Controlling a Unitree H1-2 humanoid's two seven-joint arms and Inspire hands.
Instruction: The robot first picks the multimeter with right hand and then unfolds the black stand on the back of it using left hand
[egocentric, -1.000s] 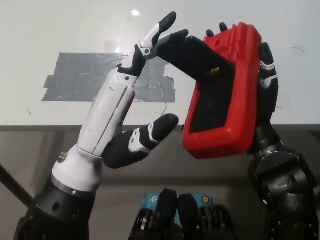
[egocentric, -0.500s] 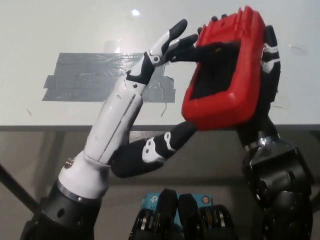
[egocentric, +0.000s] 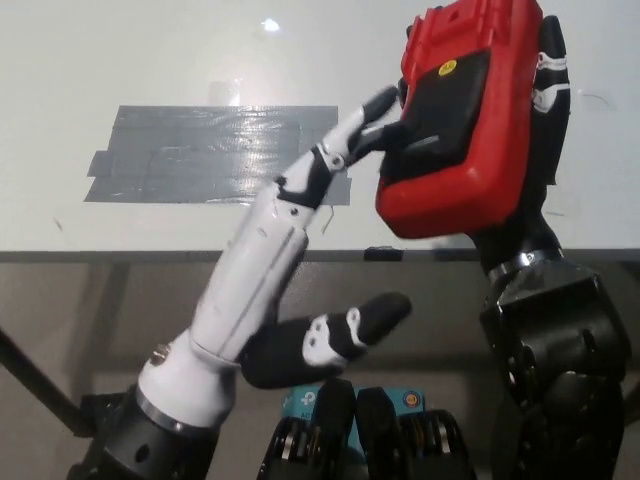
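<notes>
Tape (egocentric: 215, 155) patch on white table (egocentric: 120, 60).

A white bench (egocentric: 120, 50) fills the upper part of the view, its front edge running straight across. A patch of grey tape (egocentric: 200, 150), several overlapping strips, is stuck flat on its top, left of middle. A small bright spot of light (egocentric: 270, 25) glints near the far edge. Below the edge lies grey floor (egocentric: 100, 300).
</notes>
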